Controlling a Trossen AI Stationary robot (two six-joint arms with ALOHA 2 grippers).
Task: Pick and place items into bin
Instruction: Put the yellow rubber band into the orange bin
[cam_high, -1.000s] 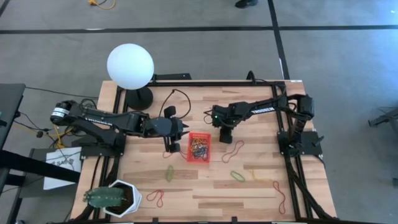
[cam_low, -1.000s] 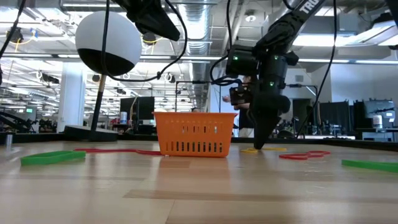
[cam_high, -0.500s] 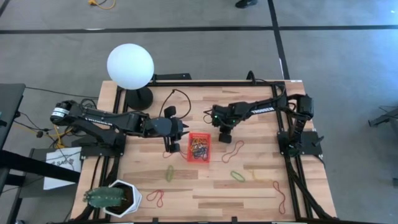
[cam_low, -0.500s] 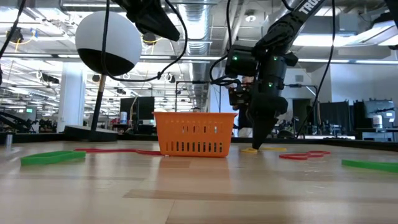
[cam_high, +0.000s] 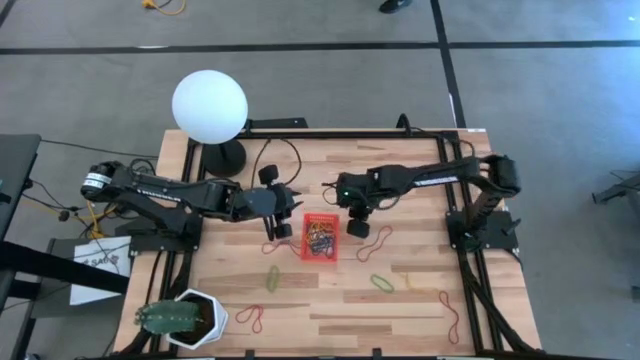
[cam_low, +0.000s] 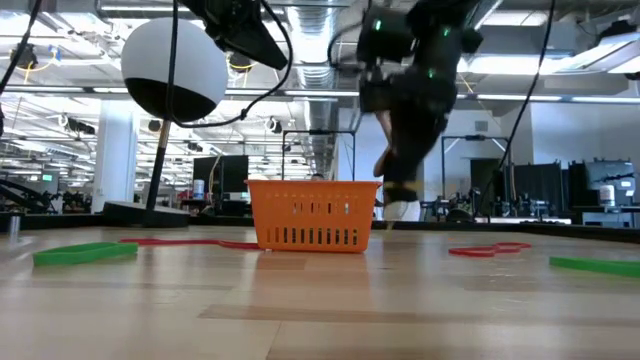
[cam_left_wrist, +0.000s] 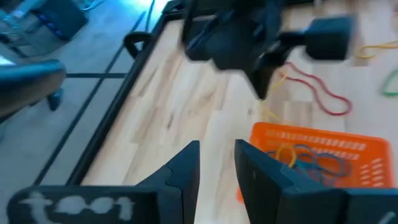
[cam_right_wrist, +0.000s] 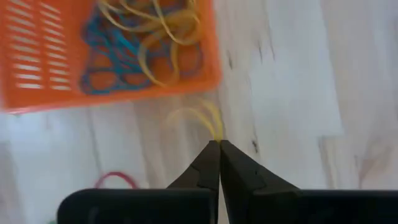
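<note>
1. Right now the right gripper has its jaws pinched shut on a yellow rubber band, which trails limp from the tips just outside the orange basket.
2. To do this step well, I judge the band should be carried fully over the basket's rim before the jaws part; the loop hangs low and could catch on the rim or drape outside it.
3. Release is best made over the middle of the basket, where blue and yellow bands already lie, and with the jaws low, so the light loop does not bounce out.
4. On the high view the right gripper sits at about three o'clock of the basket, just beside it; the right arm reaches in from its base at the desk's three o'clock edge, with the wrist pitched down.
5. The left gripper waits between ten and eleven o'clock of the basket, jaws narrowly apart and holding nothing.
6. More bands remain on the desk: a red loop at four o'clock of the basket, a green one beyond it, another green at seven o'clock.
</note>
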